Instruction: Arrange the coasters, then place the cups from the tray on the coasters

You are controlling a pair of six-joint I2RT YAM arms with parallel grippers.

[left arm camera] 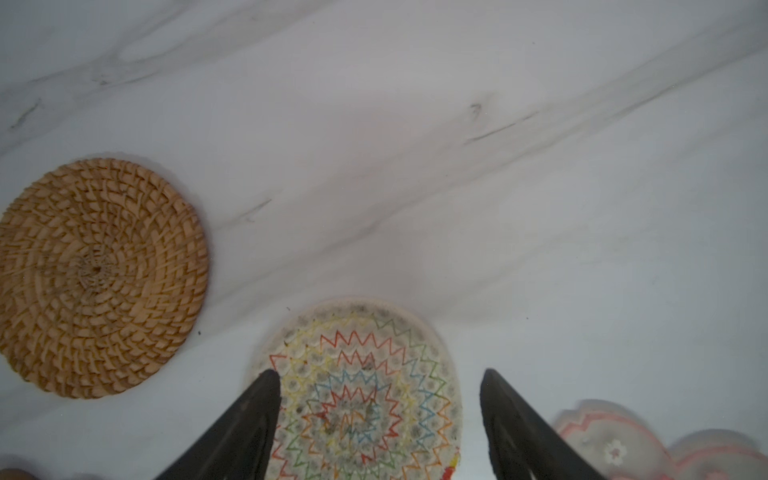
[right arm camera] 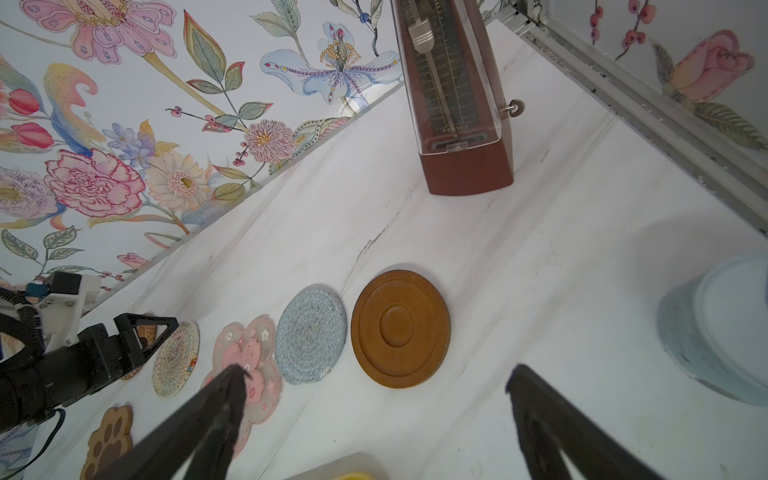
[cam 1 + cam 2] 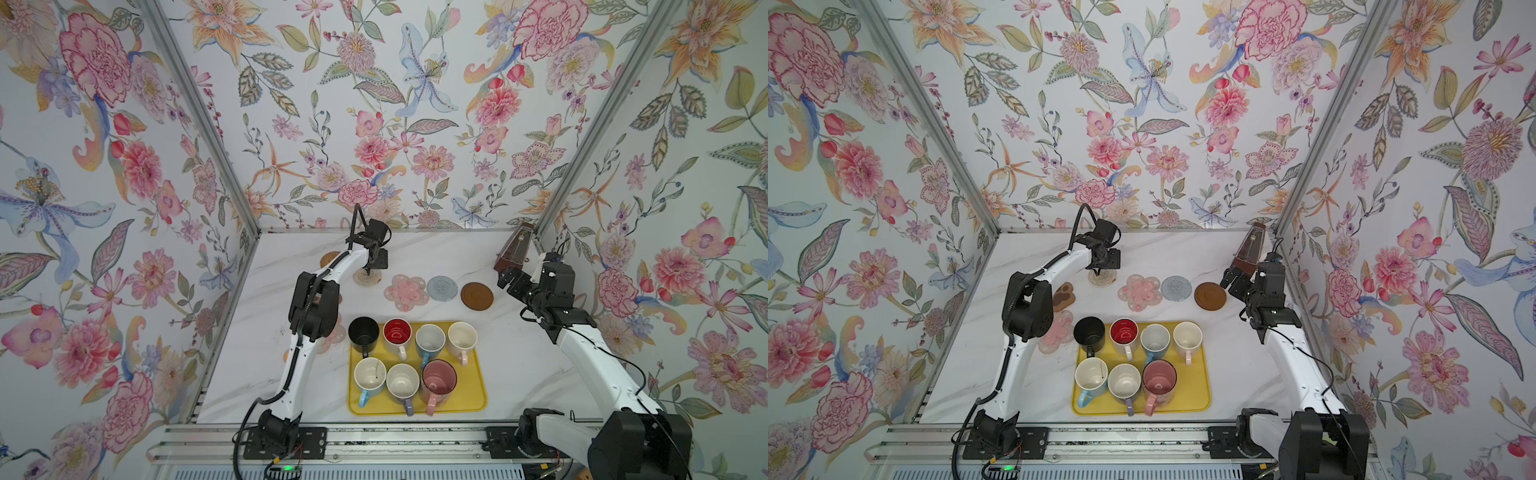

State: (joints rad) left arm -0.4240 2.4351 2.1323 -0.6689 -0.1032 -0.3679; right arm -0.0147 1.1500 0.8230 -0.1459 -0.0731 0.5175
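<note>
Right wrist view: metronome [image 2: 465,166] lettering blurred; right hand [image 2: 376,368] spread, empty; left hand [image 1: 379,372] spread over cream coaster [image 1: 361,332]

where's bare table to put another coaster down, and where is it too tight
Bare marble tabletop lies toward the back wall, between the cream woven round coaster and the brown metronome, and right of the large yellow plastic tray up to the right arm. Crowded: the tray itself, packed with mugs, and its left rear corner, by the brown paw-shaped coaster.
</note>
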